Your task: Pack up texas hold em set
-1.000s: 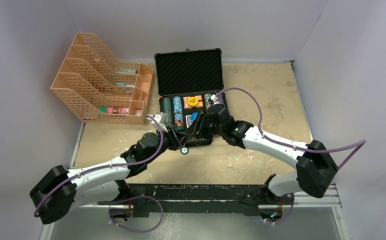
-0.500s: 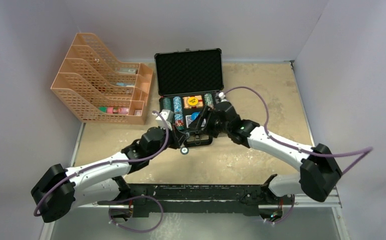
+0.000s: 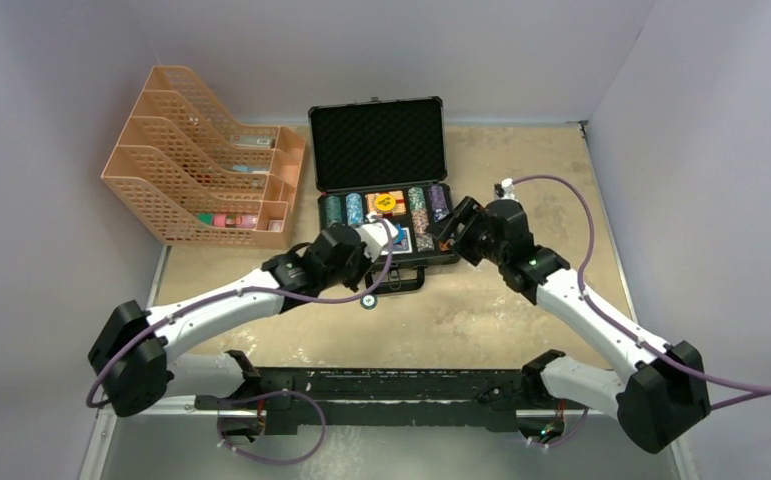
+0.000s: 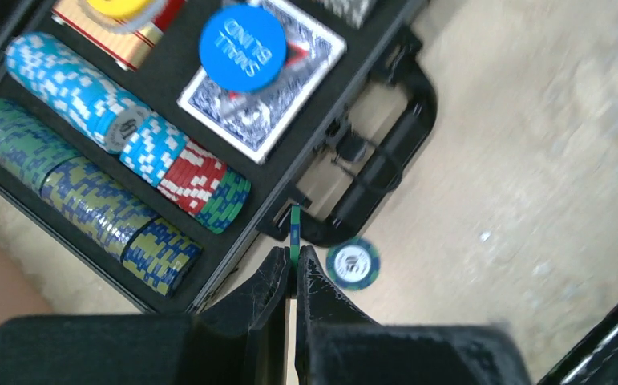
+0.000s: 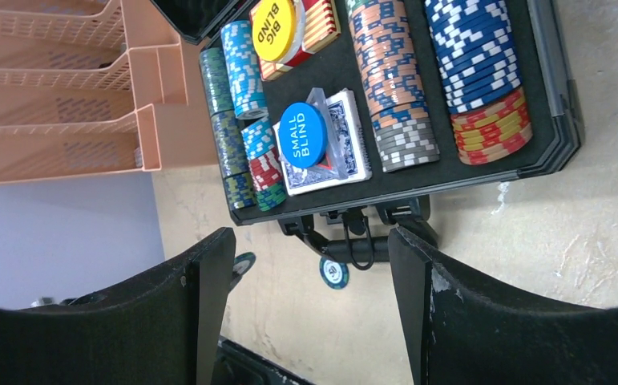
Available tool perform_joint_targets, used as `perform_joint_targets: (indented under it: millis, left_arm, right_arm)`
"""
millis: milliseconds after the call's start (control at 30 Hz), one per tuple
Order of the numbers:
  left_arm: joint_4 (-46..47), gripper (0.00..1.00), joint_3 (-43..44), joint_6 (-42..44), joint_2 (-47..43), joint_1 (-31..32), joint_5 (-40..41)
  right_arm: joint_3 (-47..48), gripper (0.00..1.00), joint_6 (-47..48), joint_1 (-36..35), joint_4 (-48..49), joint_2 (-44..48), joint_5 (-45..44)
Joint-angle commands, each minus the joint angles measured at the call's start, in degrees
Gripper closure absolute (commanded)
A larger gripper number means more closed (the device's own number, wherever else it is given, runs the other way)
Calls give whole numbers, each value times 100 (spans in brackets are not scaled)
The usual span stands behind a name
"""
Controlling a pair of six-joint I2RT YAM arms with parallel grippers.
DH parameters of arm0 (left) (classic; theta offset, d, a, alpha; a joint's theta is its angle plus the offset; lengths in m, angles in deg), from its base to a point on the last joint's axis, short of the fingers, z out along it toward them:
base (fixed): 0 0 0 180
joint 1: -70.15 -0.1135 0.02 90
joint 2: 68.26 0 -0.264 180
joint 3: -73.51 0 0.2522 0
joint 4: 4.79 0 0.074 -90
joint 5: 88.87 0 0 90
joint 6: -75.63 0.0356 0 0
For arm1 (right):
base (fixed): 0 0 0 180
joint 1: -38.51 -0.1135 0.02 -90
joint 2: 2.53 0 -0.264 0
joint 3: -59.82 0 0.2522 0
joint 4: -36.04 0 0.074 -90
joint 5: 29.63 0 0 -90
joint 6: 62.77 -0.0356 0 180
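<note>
The texas hold em set has one loose chip (image 4: pixel 353 263) lying flat on the table (image 3: pixel 521 320), just beside the handle (image 4: pixel 393 136) of its case (image 3: pixel 376 145). The left gripper (image 4: pixel 292 261) has its fingers pressed together on a green-edged chip (image 4: pixel 294 233) held edge-on, and the right gripper (image 5: pixel 309 241) hangs spread wide and empty near the case's front. Farther back, chip rows (image 4: pixel 89 112) flank the card deck (image 4: pixel 289 96) in the tray, with the lid standing open behind.

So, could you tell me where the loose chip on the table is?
In the top view, the loose chip lies flat on the table, on the near side of the case, right beside its handle's left end.
</note>
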Motion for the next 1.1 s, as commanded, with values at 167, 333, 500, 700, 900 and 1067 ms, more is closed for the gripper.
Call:
perform_joint_targets:
  millis: [167, 333, 500, 700, 900, 1067]
  left_arm:
    - [-942, 100, 629, 1447, 673, -64, -68]
    - [-1239, 100, 913, 1501, 1066, -274, 109]
    - [-1467, 100, 1137, 1572, 1317, -301, 287]
    - [-1269, 100, 1219, 1600, 1365, -303, 553]
    - [-1212, 100, 1442, 1721, 1589, -311, 524]
    - [-1059, 100, 1527, 1758, 1835, -318, 439]
  right_arm:
    - [-518, 28, 119, 201, -32, 605, -14]
    - [-787, 28, 65, 226, 60, 865, -10]
    - [-855, 28, 68, 241, 97, 880, 84]
    - [-877, 28, 92, 253, 194, 815, 176]
    - [-898, 28, 82, 252, 198, 802, 178]
    - [-945, 28, 61, 256, 165, 876, 122]
